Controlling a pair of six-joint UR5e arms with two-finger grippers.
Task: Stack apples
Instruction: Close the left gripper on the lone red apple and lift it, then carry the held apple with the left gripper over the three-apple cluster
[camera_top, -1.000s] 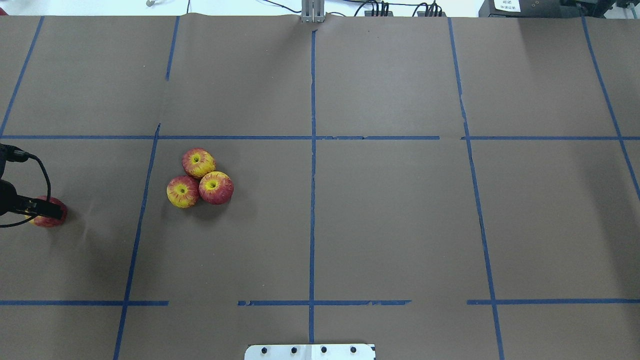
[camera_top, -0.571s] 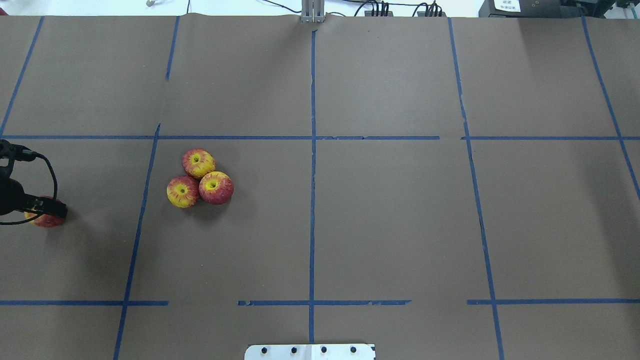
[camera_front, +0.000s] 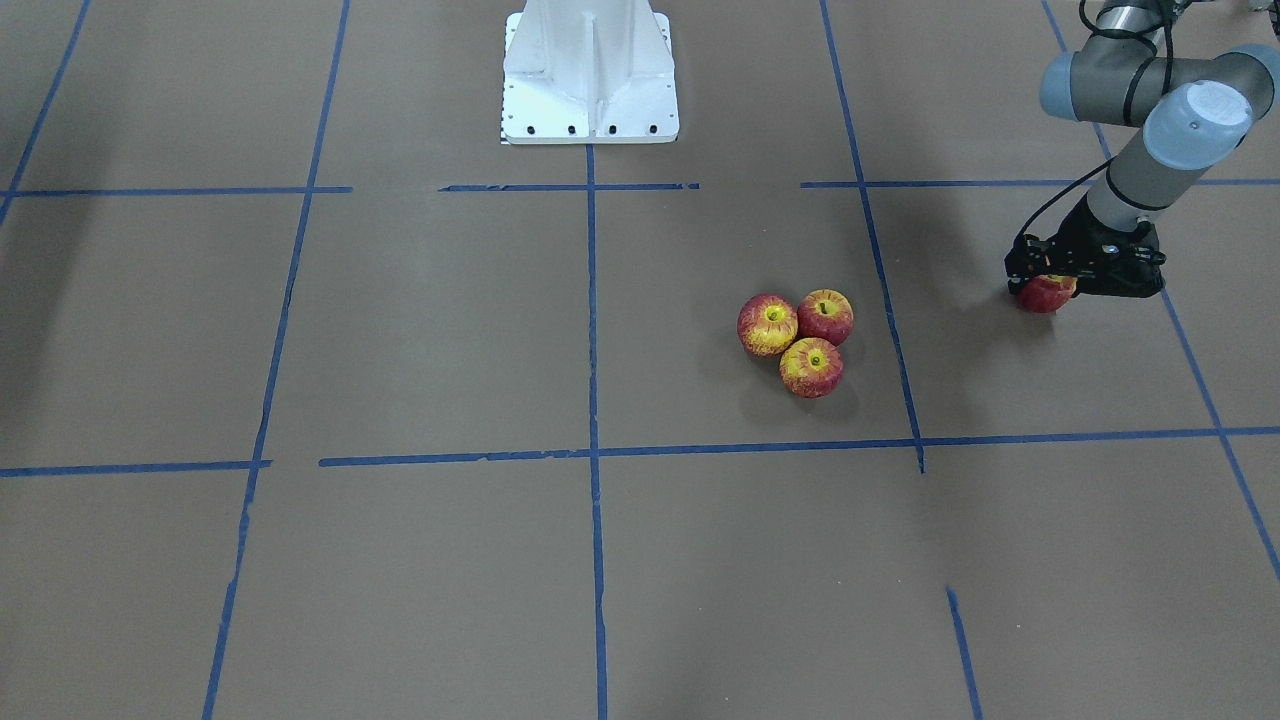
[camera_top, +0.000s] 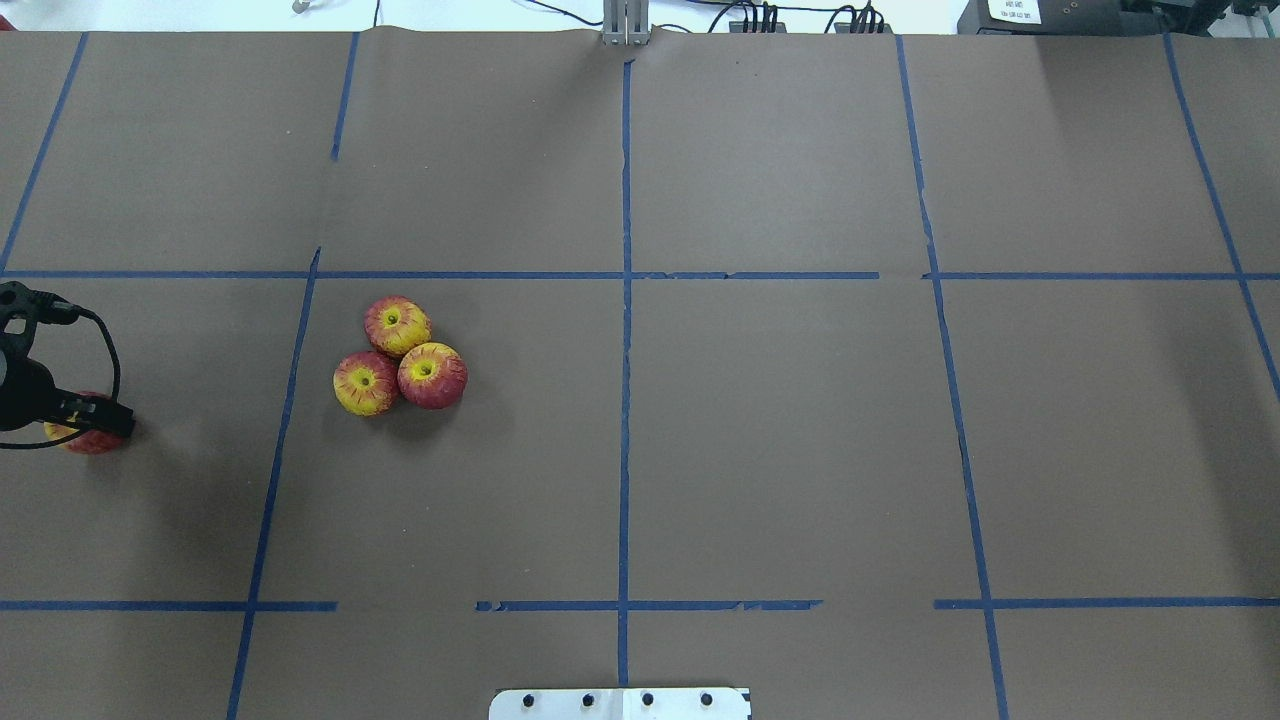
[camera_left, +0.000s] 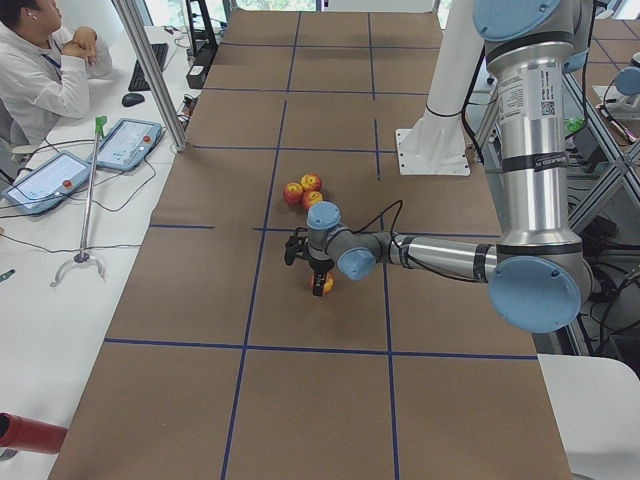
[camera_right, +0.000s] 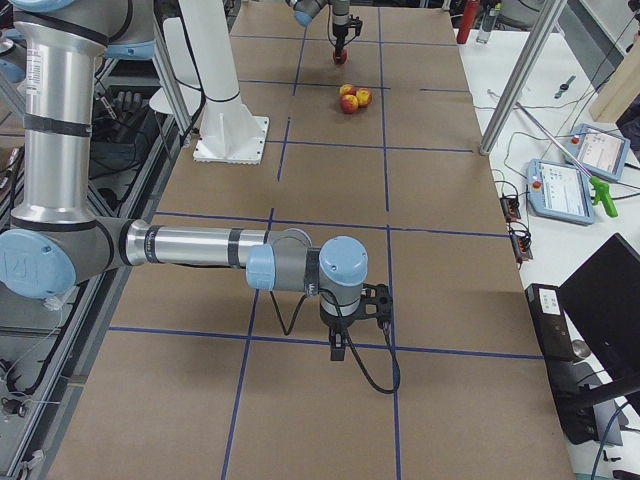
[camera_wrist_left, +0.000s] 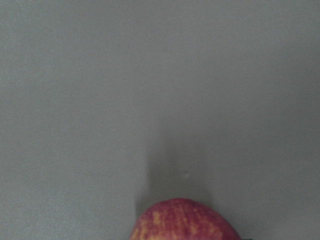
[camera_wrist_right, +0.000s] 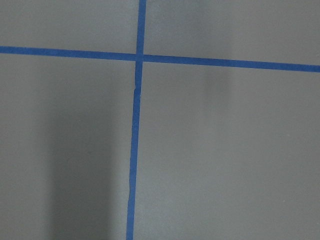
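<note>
Three apples, red streaked with yellow, sit touching in a cluster (camera_top: 400, 360) left of the table's middle, stem hollows up; they also show in the front view (camera_front: 800, 340). The fourth, darker red apple (camera_top: 90, 440) is at the far left between the fingers of my left gripper (camera_top: 95, 425). That gripper (camera_front: 1045, 285) is starting to close around the dark apple (camera_front: 1045, 297), low over the brown paper. The left wrist view shows only the apple's top (camera_wrist_left: 182, 220). My right gripper (camera_right: 340, 345) shows only in the exterior right view, low over a blue tape cross (camera_wrist_right: 137, 56); I cannot tell its state.
The table is covered in brown paper with a grid of blue tape lines (camera_top: 625, 300). The white robot base plate (camera_front: 590, 80) stands at the robot's side. An operator (camera_left: 40, 60) and tablets sit at a side table beyond the far edge.
My left gripper has lowered slightly around the dark apple. The three clustered apples have not moved.
</note>
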